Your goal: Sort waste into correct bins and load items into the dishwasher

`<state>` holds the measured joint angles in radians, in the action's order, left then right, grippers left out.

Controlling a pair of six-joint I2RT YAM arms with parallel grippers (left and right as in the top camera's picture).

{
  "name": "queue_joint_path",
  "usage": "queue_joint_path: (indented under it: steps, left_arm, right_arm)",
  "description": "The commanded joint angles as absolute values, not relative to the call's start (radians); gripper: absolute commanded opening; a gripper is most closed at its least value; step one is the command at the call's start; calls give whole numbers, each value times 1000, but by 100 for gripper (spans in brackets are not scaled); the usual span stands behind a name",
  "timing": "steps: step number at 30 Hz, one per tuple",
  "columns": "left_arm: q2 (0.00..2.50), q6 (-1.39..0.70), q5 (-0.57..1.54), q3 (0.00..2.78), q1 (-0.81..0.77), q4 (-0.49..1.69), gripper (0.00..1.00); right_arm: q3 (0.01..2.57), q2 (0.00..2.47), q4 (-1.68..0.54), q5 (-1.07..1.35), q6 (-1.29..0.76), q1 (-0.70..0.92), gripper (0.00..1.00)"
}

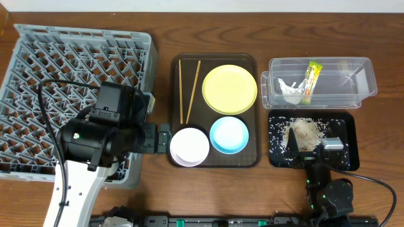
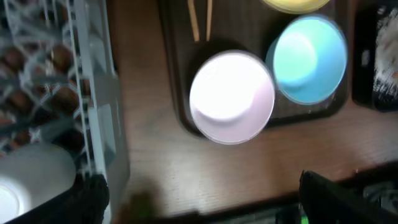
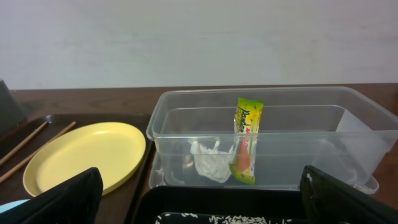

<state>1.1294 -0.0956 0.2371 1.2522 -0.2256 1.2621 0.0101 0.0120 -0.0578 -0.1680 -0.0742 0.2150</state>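
Note:
The grey dish rack [image 1: 38,75] fills the left. The dark brown serving tray [image 1: 252,63] holds the chopsticks [image 1: 189,88], yellow plate [image 1: 229,89], white bowl [image 1: 189,146] and light blue bowl [image 1: 229,135]. My left gripper [image 1: 163,139] is open and empty, between the rack's right edge and the white bowl [image 2: 231,96]. The clear tub [image 1: 360,69] holds the white tissue [image 3: 208,160] and the snack wrapper [image 3: 247,140]. The black tray [image 1: 278,157] holds rice crumbs [image 1: 306,131]. My right gripper [image 1: 314,148] is open and empty over it.
The rack's side wall [image 2: 93,112] is close on the left gripper's left. Bare wooden table [image 2: 205,168] lies under the left gripper. A white wall runs along the table's far edge [image 3: 199,43]. The arm bases stand at the table's front edge.

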Motion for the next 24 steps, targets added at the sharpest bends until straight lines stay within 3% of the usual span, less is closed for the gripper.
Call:
queue_joint_path:
  steps: [1, 14, 20, 24]
  left_arm:
    - [1116, -87, 224, 1275, -228, 1340, 98]
    - [1111, -91, 337, 1274, -228, 1302, 98]
    - [1166, -84, 353, 1272, -228, 1017, 98]
    - [1325, -86, 263, 1275, -234, 948, 100]
  right_arm:
    - [5, 5, -56, -164, -65, 197, 99]
    - [5, 5, -56, -164, -65, 197, 99]
    - [5, 5, -56, -164, -65, 197, 99]
    - [5, 5, -56, -164, -65, 197, 99]
